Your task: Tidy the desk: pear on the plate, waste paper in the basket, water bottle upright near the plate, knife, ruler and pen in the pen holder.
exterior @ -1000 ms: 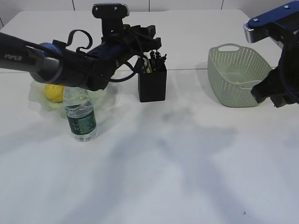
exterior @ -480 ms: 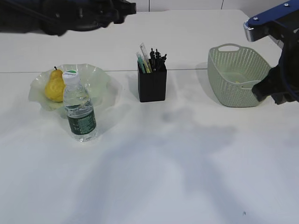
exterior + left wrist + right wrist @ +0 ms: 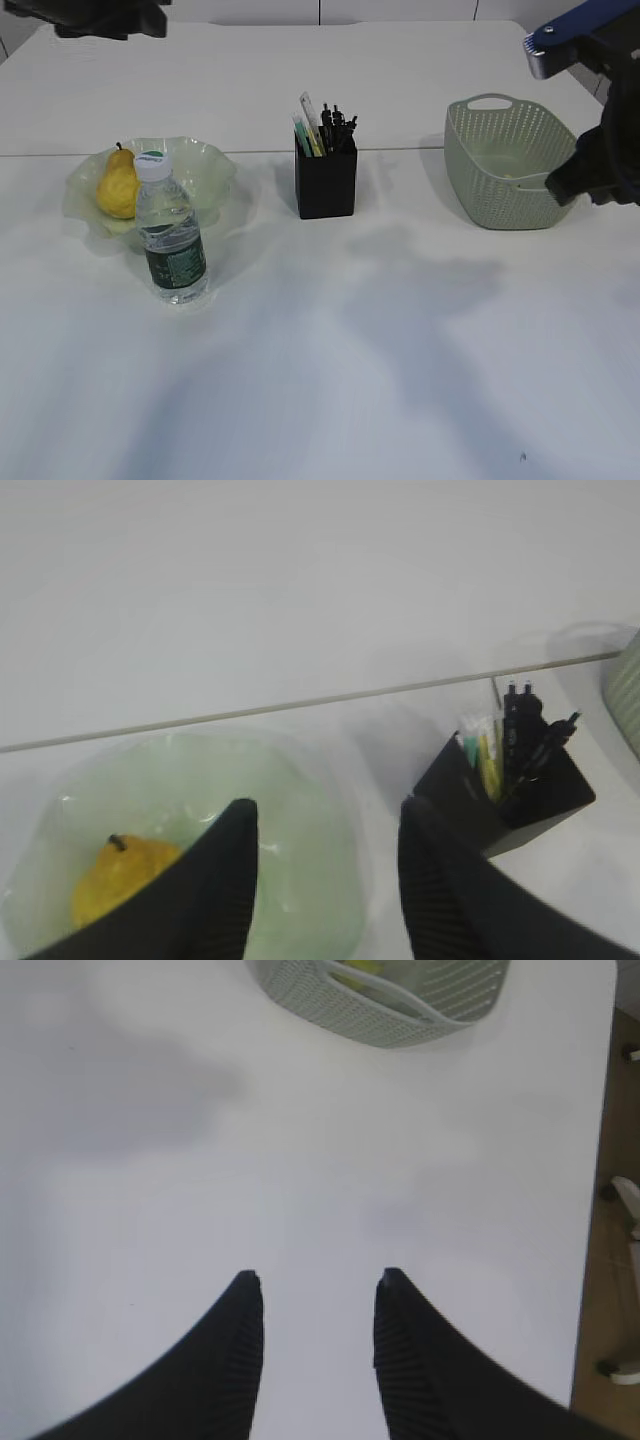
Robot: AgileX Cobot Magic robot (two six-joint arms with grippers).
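Observation:
The yellow pear (image 3: 117, 186) lies in the pale green wavy plate (image 3: 214, 166). Just in front of the plate, the water bottle (image 3: 172, 242) stands upright. The black pen holder (image 3: 325, 184) holds the clear ruler (image 3: 309, 109) and several pens; I cannot pick out the knife among them. A yellow bit of waste paper (image 3: 354, 969) shows inside the basket (image 3: 400, 1002). My left gripper (image 3: 330, 812) hangs open and empty, high above the plate (image 3: 200, 780) and the pear (image 3: 125, 875). Over bare desk short of the basket, my right gripper (image 3: 320, 1277) is open and holds nothing.
The basket (image 3: 505, 165) stands at the back right, with the right arm (image 3: 603, 170) beside it at the frame's edge. The left arm (image 3: 100, 15) is at the top left corner. The desk's right edge (image 3: 596, 1210) drops to the floor.
The left arm has pulled away from over the pen holder, up and back to the top left corner. The right arm has drifted slightly to the right.

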